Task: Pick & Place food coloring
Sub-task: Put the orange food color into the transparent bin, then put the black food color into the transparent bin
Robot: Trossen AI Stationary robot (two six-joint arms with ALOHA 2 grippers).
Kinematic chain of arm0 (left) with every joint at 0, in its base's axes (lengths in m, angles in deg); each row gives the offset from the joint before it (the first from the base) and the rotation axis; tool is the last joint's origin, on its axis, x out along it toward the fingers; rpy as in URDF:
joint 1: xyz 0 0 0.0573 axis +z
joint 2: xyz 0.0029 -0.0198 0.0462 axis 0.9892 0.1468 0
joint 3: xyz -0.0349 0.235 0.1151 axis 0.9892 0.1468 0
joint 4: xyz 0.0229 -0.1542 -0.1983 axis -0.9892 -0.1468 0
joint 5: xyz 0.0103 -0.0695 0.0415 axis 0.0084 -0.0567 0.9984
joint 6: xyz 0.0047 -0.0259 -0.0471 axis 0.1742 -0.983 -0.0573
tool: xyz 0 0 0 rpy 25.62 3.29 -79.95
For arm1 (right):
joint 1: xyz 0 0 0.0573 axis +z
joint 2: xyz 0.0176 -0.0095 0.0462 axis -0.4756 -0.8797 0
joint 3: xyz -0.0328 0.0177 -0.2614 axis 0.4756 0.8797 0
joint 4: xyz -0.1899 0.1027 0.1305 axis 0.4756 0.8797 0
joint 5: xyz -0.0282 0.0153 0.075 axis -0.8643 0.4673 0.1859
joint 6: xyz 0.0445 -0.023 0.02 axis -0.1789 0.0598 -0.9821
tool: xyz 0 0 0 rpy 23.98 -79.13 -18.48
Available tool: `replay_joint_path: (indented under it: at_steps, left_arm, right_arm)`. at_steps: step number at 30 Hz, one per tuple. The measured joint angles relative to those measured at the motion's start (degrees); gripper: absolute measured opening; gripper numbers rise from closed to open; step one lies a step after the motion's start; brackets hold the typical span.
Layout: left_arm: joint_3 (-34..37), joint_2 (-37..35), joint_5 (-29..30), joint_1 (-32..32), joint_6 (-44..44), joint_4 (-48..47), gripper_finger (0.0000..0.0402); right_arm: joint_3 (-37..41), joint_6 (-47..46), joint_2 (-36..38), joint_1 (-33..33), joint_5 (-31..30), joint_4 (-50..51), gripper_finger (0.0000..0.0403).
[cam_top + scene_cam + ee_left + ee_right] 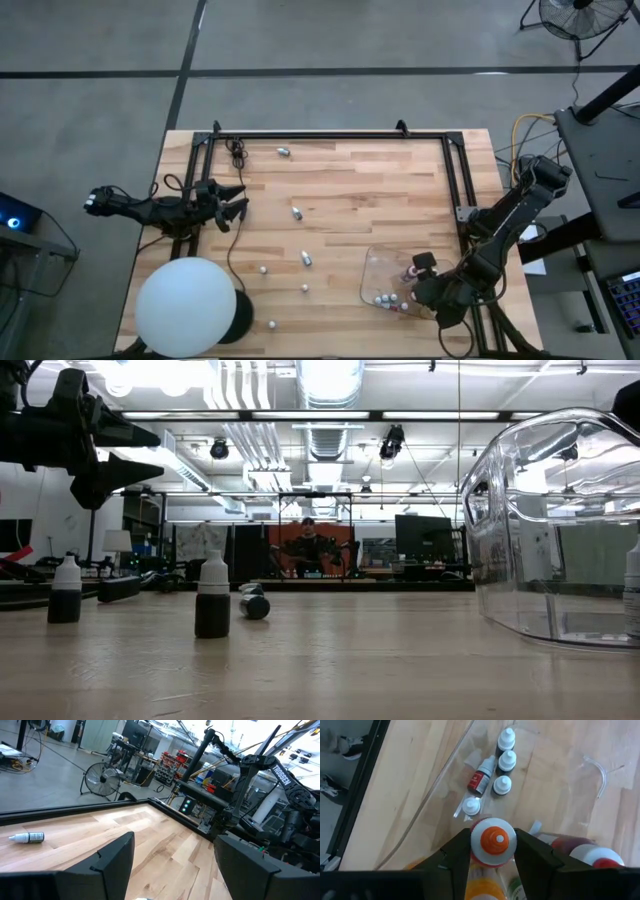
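Note:
Small food coloring bottles lie scattered on the wooden table (350,190), among them one (297,212) mid-table and one (283,152) near the far edge. In the low view, two bottles (212,595) (65,590) stand upright and one (253,602) lies on its side. Several more (502,784) rest in the clear tray (372,262). My right gripper (420,290) hangs over the tray, shut on an orange-capped bottle (494,839). My left gripper (235,200) waits open above the table's left side; it is also seen in the low view (135,452) and its wrist view (172,865). My right gripper (494,851) pinches the orange-capped bottle between its two fingers (457,852), just below the cap (490,856). The fingers come from above, pointing down into the tray. The bottle stands upright, cap toward the camera. The cap hides its body, so I cannot tell if the base rests on the tray.
A big white ball (185,305) sits at the table's near left corner. A black frame (330,135) runs along the far and side edges, with a cable (236,155) hanging at far left. A red-capped bottle (595,855) lies close beside the right gripper.

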Motion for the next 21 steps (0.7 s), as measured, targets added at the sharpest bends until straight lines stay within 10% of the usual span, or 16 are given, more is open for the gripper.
replay_joint_path:
  at_steps: [21]
  left_arm:
    - [0.01,0.00,0.00,0.00,-0.01,0.00,0.0245]
  right_arm:
    - [-8.77,1.94,0.39,-0.02,-4.48,6.52,0.0182]
